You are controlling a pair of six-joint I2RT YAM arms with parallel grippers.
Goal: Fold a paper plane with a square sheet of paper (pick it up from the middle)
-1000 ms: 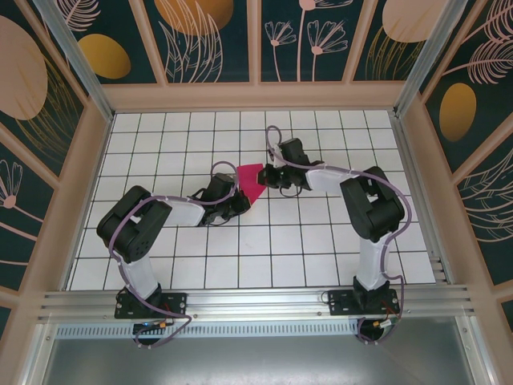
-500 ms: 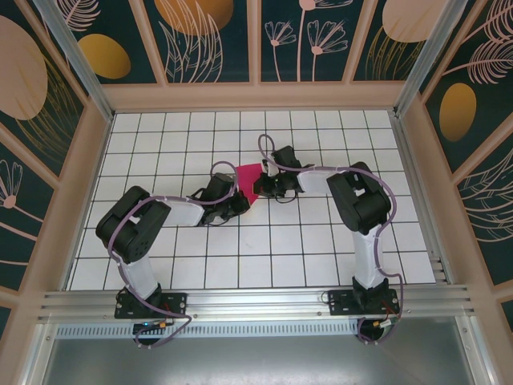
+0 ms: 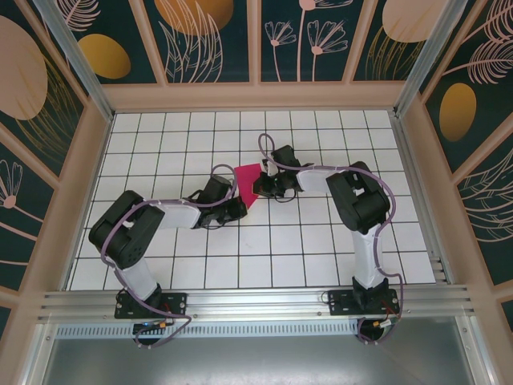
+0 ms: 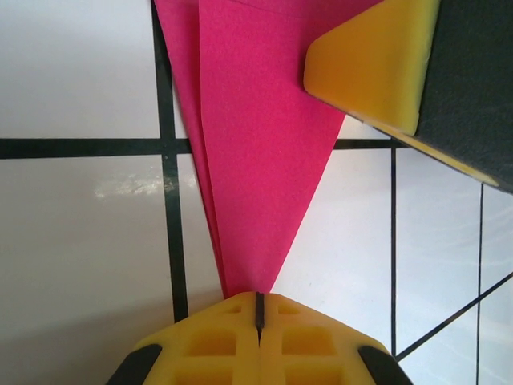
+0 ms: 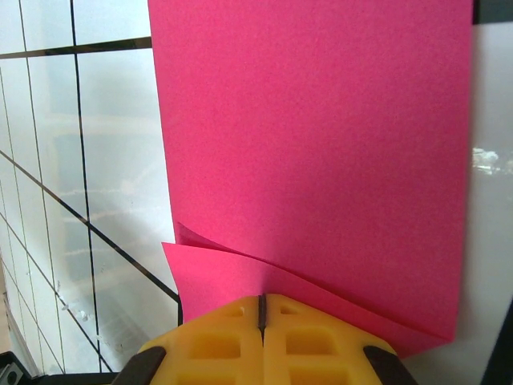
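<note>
The square sheet of paper [image 3: 248, 181] is magenta-pink and lies on the tiled floor, folded into a layered wedge that narrows to a sharp point [image 4: 256, 160]. My left gripper [image 3: 239, 208] is shut, its yellow tips [image 4: 258, 298] standing right at that point. My right gripper [image 3: 264, 186] is shut too, its tips [image 5: 260, 298] down on the wide end of the paper [image 5: 321, 136], where a flap edge lifts slightly. One right finger [image 4: 369, 64] rests on the paper in the left wrist view. Both grippers most likely pinch the paper.
The white grid-tiled floor [image 3: 304, 241] is bounded by wooden walls [image 3: 256, 96] at the back and both sides, and by an aluminium rail [image 3: 256, 301] at the near edge. Both arms reach to the middle, elbows out to the sides.
The right arm's elbow has swung left and its gripper has come down onto the paper. The left arm's elbow has dropped toward the near left. The paper has barely moved.
</note>
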